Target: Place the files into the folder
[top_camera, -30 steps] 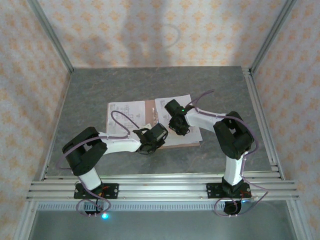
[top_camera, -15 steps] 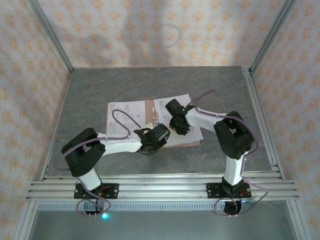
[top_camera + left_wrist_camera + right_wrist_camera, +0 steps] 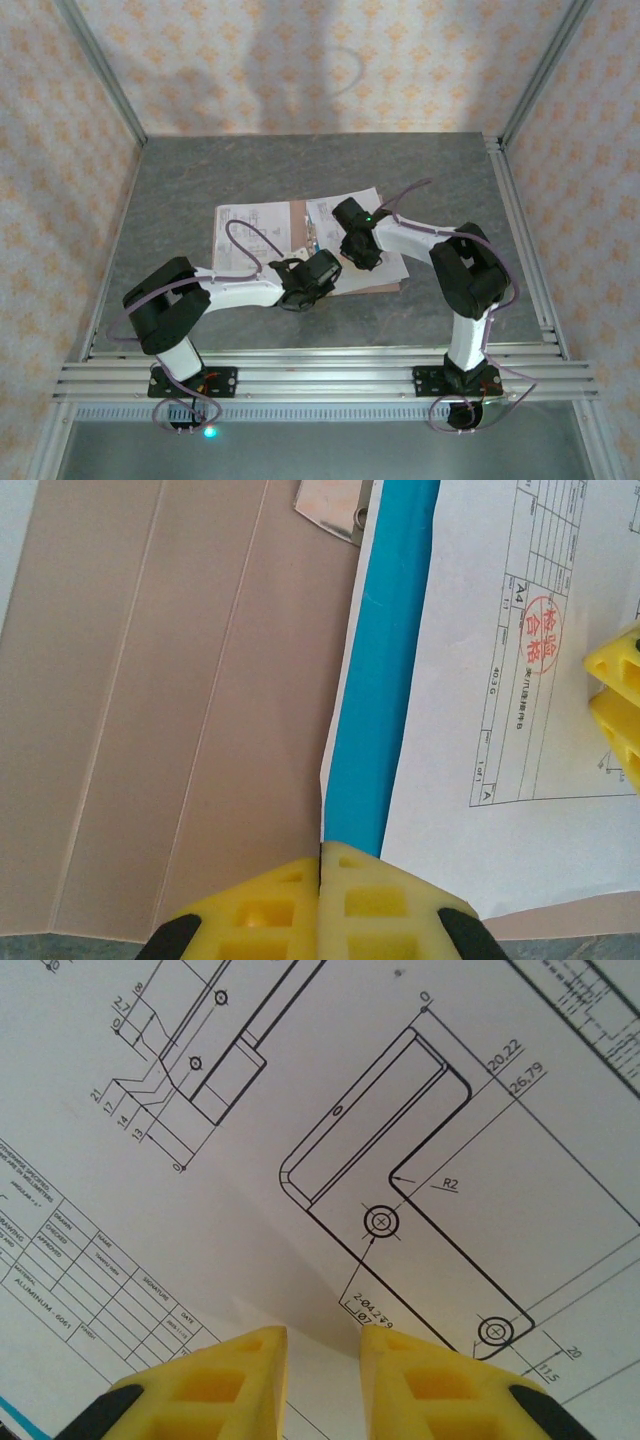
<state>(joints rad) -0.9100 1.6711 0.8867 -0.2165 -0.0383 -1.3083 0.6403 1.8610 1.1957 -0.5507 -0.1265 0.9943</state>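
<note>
Right now the grey table [image 3: 200, 180] carries the folder [image 3: 150, 730], lying open and flat. That suits the job, since the sheets can slide across its card without being lifted.

Next down in size are the files [image 3: 470, 730], white pages of line drawings resting on the right half of the folder. They sit a little askew rather than square to it. Another printed page lies over toward the folder's left side in the overhead view. Under the right-hand pages a blue sheet [image 3: 385, 680] shows as a strip along their inner edge, beside the spine.

My right gripper [image 3: 323, 1360] hangs low over one drawing, jaws a narrow crack apart with nothing between them. I judge it is there to push the paper flat, though I cannot tell whether the tips touch.

My left gripper [image 3: 320, 900] is fully closed, pad against pad, pinching the inner edge of the files. It sits at the folder's near edge, where the blue strip ends. I judge that a closed grip is best for shifting the sheets.

Smallest, the metal clip [image 3: 335, 505] lies at the far end of the spine, just beside the blue strip.
</note>
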